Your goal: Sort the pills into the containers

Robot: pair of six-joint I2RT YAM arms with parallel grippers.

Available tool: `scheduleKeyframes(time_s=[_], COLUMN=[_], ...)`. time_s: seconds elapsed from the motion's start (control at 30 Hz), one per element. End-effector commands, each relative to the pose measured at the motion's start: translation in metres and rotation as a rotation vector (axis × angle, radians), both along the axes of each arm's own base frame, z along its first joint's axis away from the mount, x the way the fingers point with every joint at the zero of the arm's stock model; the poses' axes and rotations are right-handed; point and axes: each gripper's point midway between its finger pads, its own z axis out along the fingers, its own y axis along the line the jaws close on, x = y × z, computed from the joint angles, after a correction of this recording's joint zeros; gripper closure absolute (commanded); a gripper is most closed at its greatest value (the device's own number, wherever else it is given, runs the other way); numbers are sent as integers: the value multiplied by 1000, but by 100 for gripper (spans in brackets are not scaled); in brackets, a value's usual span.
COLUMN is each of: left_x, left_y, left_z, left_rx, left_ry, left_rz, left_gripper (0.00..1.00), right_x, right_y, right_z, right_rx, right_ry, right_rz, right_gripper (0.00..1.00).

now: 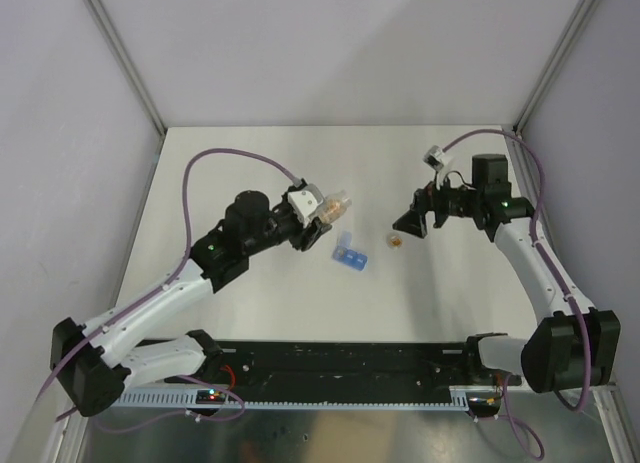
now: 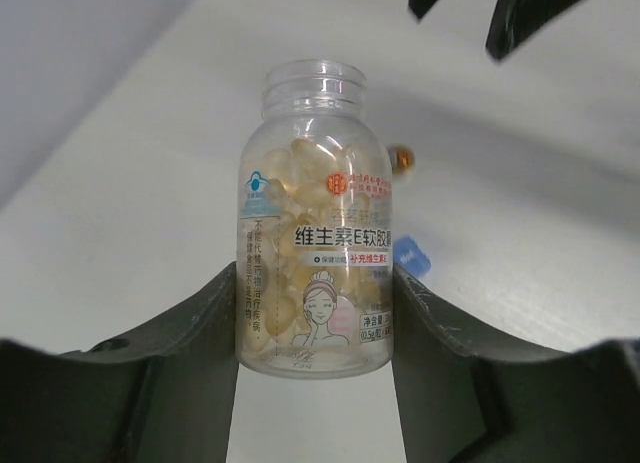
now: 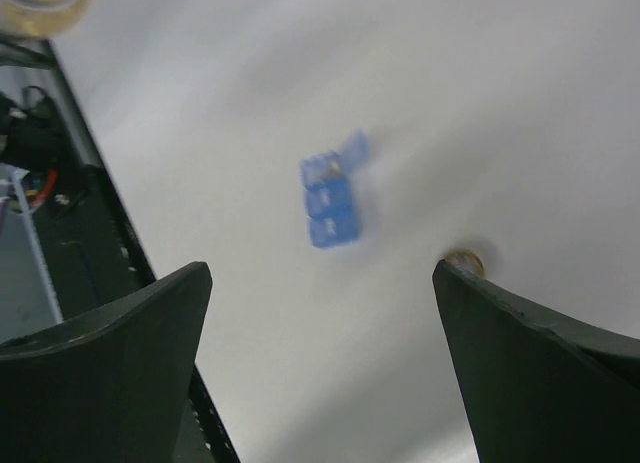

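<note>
My left gripper (image 1: 322, 219) (image 2: 314, 279) is shut on a clear, capless bottle (image 1: 336, 204) (image 2: 315, 233) full of pale yellow pills, held off the table. A small light-blue pill box (image 1: 350, 255) (image 3: 330, 199) (image 2: 411, 255) lies mid-table; its square compartments are the containers, and one lid stands open. A small round amber object (image 1: 395, 241) (image 2: 401, 159) (image 3: 466, 261) lies on the table to the box's right. Just right of that object, above the table, my right gripper (image 1: 412, 223) (image 3: 320, 273) hangs open with nothing between its fingers. The object peeks out beside its right fingertip.
The white table (image 1: 300, 313) is walled by pale panels on three sides. A black rail (image 1: 340, 358) (image 3: 90, 223) with the arm bases runs along the near edge. My right gripper's dark fingers (image 2: 525, 13) show at the top of the left wrist view.
</note>
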Motion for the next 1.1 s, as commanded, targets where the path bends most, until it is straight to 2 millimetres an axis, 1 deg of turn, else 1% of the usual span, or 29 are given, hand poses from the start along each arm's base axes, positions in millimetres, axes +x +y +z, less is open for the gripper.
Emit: scheduleKeyframes(time_s=[0.0,0.03,0.13,0.3,0.37,0.5,0.63,0.73,0.9,1.07], left_x=[-3,-4,-6,-15,-17,-21,-20,-19,-14,-8], left_y=[-6,-7,-13,-25,-27,-30,-32,-35,-37,-37], left_z=[72,79,99,123,127,127,123,119,108,101], left_rx=[-123,-131,-165,-231,-240,-236,-222,-211,-182,-159], left_ry=[-82,-83,-67,-4,19,43,47,51,55,48], left_rz=[-16,-22,-43,-90,-100,-112,-112,-113,-102,-80], left_gripper=[100,100,100,100,100,100,100,100,100,100], right_x=[-13,-15,-9,11,18,25,23,19,10,4], right_y=[41,49,67,83,88,96,104,109,116,116], right_z=[59,64,86,115,125,146,160,164,167,169], right_rx=[60,65,93,126,143,181,201,201,200,192], right_ry=[-98,-101,-131,-157,-160,-168,-173,-181,-179,-178], right_rz=[186,206,226,200,196,195,209,217,238,244], right_gripper=[1,1,1,1,1,1,1,1,1,1])
